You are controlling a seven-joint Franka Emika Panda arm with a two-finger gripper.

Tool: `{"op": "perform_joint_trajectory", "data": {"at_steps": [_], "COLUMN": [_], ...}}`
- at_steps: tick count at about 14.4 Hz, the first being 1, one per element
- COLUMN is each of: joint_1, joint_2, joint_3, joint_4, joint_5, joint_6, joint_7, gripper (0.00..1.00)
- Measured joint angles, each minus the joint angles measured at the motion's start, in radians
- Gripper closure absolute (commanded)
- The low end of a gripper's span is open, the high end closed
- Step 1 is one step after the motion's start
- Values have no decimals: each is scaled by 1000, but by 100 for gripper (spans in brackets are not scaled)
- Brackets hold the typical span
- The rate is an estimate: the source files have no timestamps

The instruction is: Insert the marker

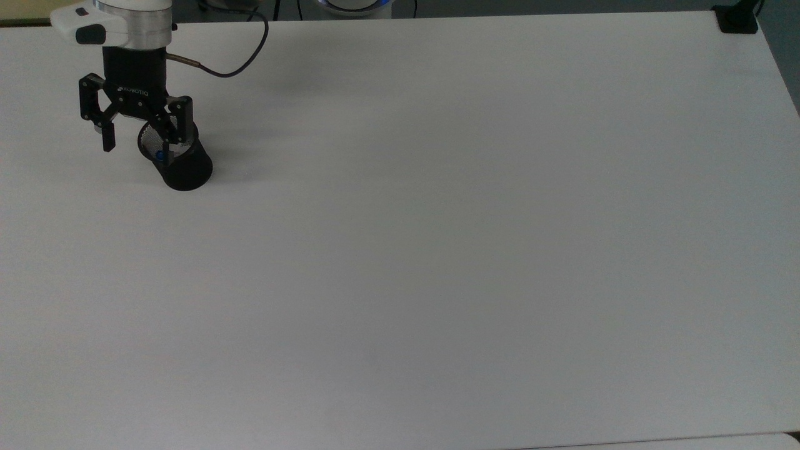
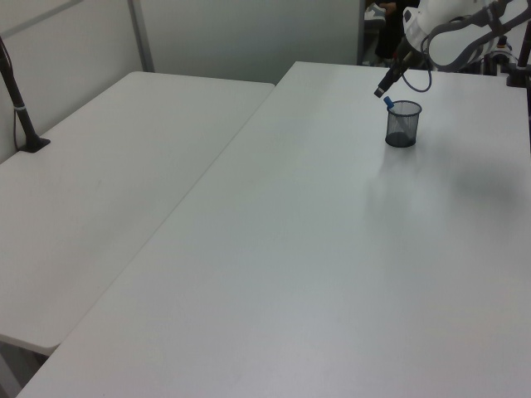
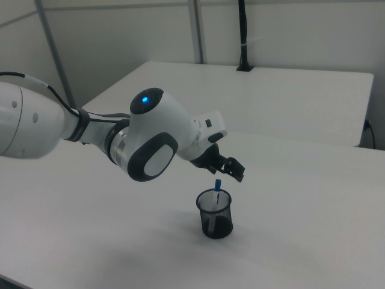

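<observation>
Your bench (image 1: 437, 250) is a broad, plain white top. In the left view a second white bench (image 2: 108, 182) butts against it along a seam, with grey partition walls (image 2: 241, 33) behind and a black post (image 2: 18, 104) clamped at about 9 o'clock. In the right view another black post (image 3: 243, 36) stands on the far bench at 12 o'clock. A black clamp (image 1: 737, 20) sits at the top view's 1 o'clock corner.

In the top view the black mesh cup (image 1: 181, 167) stands at 10 o'clock. The marker (image 3: 218, 186) stands tilted inside it, blue end poking above the rim; in the top view you see the blue tip (image 1: 160, 154) within the mouth.

Your pincer (image 1: 142, 139) hangs just above the cup, released, its fingers spread wide, one (image 1: 109, 139) outside the rim towards 9 o'clock, gripping nothing. A dark cable (image 1: 231, 62) loops from the wrist.

The pincer body carries white lettering reading ROBOTIQ. A blue light (image 3: 145, 100) glows on the arm's white joint.
</observation>
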Motion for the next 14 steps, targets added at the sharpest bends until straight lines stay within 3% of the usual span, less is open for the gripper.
{"op": "perform_joint_trajectory", "data": {"at_steps": [3, 6, 9, 14], "joint_1": [3, 15, 74, 215], "joint_2": [-11, -49, -74, -86], "joint_3": [3, 13, 16, 21], "joint_4": [9, 94, 244, 392], "joint_5": [0, 0, 1, -3], "joint_6": [-93, -380, -702, -1051], "joint_7": [2, 23, 73, 197], "gripper": [0, 0, 0, 0]}}
